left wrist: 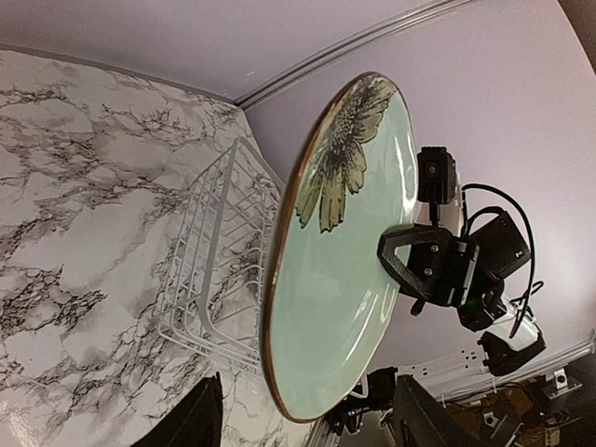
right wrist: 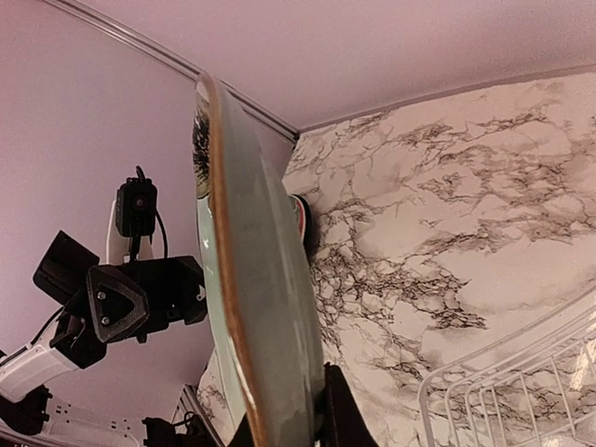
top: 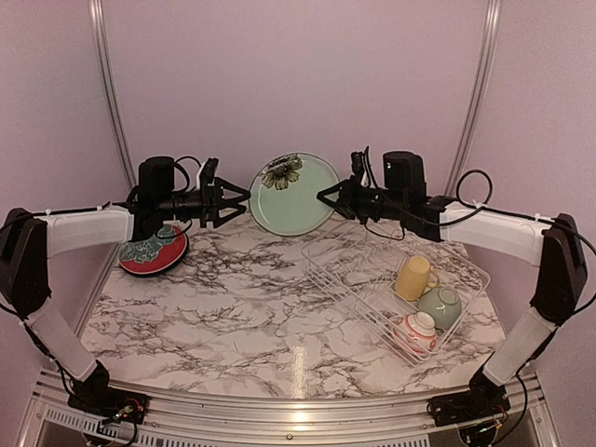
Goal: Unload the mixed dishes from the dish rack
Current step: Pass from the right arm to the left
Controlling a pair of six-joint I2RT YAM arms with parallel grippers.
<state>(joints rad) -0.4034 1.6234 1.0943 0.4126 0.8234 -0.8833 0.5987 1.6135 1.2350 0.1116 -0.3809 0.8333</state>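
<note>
Closest to me, in the lower right of the top view, the dish rack (top: 352,300) sits askew on the marbled table (top: 242,307). Three pieces lie in its far-right half: the yellow mug (top: 413,277) on its side, the pale green bowl (top: 440,305) just beside it, and the small white-and-red patterned bowl (top: 418,331) nearest the front corner. I'd say they are the smaller items to be lifted out later. Over at the left edge of the frame, the red-and-teal floral plate (top: 154,251) rests flat on the table, well apart from the rack, so that corner looks to be the drop-off spot. Farther back, at upper centre, the pale green plate (top: 293,194) hangs in the air with its face tilted toward the camera. The right gripper (top: 324,196) is pinched tight on its right rim, which is what keeps it up. The left gripper (top: 244,201) faces it from the other side with its jaws parted. In the left wrist view the fingers (left wrist: 191,424) stand either side of the plate's rim without clamping it. To me that reads as a hand-over mid-way, since the rack lies on the right arm's side and the pile on the left's. I can't spot a black-rimmed cream plate anywhere.
</note>
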